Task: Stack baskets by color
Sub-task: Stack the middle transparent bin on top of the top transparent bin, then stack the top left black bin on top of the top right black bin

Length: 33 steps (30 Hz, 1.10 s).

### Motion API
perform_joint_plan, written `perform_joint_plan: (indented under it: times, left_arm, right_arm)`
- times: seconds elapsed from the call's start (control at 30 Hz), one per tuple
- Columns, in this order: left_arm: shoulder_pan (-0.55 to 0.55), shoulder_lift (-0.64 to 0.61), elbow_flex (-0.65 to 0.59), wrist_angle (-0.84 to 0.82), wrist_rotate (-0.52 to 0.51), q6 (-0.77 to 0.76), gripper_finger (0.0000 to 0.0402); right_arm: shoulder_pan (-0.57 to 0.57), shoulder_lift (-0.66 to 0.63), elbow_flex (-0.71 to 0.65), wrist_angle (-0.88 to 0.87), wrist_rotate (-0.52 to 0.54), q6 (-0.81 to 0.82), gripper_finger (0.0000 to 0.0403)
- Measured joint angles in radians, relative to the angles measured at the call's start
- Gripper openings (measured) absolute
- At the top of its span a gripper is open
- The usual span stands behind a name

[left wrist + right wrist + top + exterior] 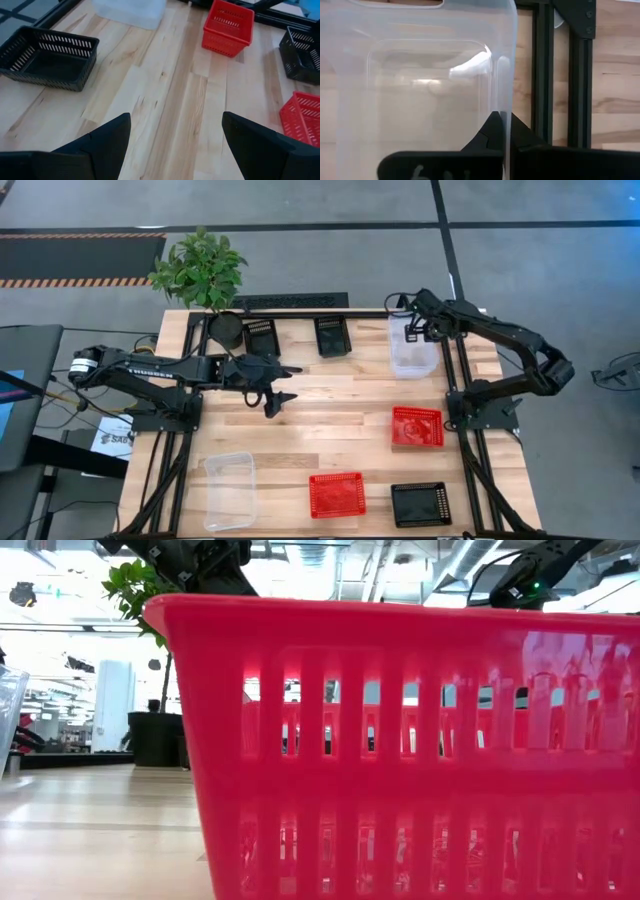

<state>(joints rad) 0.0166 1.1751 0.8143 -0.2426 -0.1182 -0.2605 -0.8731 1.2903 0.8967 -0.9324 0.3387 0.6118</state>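
My right gripper point(504, 125) is at the table's far right, shut on a clear basket point(412, 348). My left gripper point(283, 385) hovers open over the bare middle of the table point(175, 90), with nothing between its fingers. Two black baskets point(262, 337) point(332, 336) stand on their bottoms at the far edge. A third black basket point(420, 504) is at the near right. Red baskets stand at the right point(417, 426) and near the front point(337, 494). Another clear basket point(230, 490) stands at the near left. My right gripper pinches the upper rim of the clear basket's long wall point(503, 102), the wall beside the dark frame rail. One finger is inside the basket and one outside. The fingers come steeply from above. The basket sits level, opening up; whether its bottom touches the table I cannot tell.
A black plant pot point(225, 328) with a green plant stands at the far left, beside the black baskets. Dark frame rails point(455, 370) run along the table's sides and far edge. The near red basket point(400, 740) fills the low view.
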Motion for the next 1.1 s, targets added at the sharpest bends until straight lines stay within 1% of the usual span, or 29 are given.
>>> perform_joint_plan:
  times: [0.07,0.17,0.6,0.77,0.97,1.1]
  left_arm:
    - [0.000,0.000,0.000,0.007,-0.001,-0.010,0.0300]
    - [0.000,0.000,0.000,0.010,-0.001,-0.014,0.0300]
    - [0.000,0.000,0.000,0.009,0.005,-0.021,0.0300]
    - [0.000,0.000,0.000,0.008,0.005,-0.017,0.0300]
    - [0.000,0.000,0.001,-0.001,0.005,-0.014,0.0300]
    - [0.000,0.000,0.017,-0.063,0.006,-0.015,0.0300]
  right_arm:
    - [0.000,0.000,0.000,0.000,0.000,0.000,0.0005]
    - [0.003,0.000,0.000,0.000,0.001,-0.001,0.0020]
    - [0.004,-0.001,0.000,0.001,0.003,-0.003,0.0140]
    - [0.035,-0.016,0.020,-0.009,0.003,0.000,0.0176]
    - [0.108,-0.064,0.100,-0.017,0.003,-0.009,0.0199]
    - [0.175,-0.112,0.148,-0.014,0.003,-0.031,0.0201]
